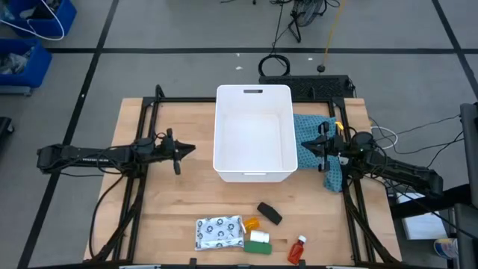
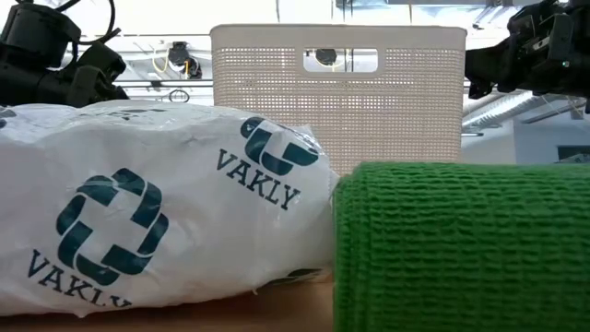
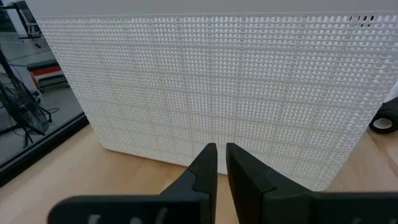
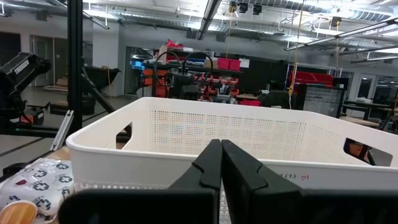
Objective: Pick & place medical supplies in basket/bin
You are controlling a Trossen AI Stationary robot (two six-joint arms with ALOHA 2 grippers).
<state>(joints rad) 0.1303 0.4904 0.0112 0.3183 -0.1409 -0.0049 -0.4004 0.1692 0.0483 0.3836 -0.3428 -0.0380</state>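
Between the two sets of jaws sits the white tub [image 1: 252, 134], upright on the wooden surface [image 1: 164, 209], nothing visible inside it. Supplies lie loose, well apart from both jaws, near the surface's edge beyond the tub's short wall: white patterned packet [image 1: 219, 232], orange bottle [image 1: 252, 223] just beside it, green fabric roll touching the packet's end, black oblong piece [image 1: 269, 213] nearer the tub, red white-capped bottle [image 1: 298, 249] off toward the right arm's side. White cylinder beside the green roll.

Left gripper [image 1: 178, 152]: beside the tub's long wall, pointing at it, jaws nearly together with a thin gap, holding nothing.

Right gripper [image 1: 322, 147]: at the tub's opposite long wall, above a teal-blue cloth [image 1: 308, 134], jaws pressed together, empty.

Low view: packet and green roll fill the foreground, tub behind them.
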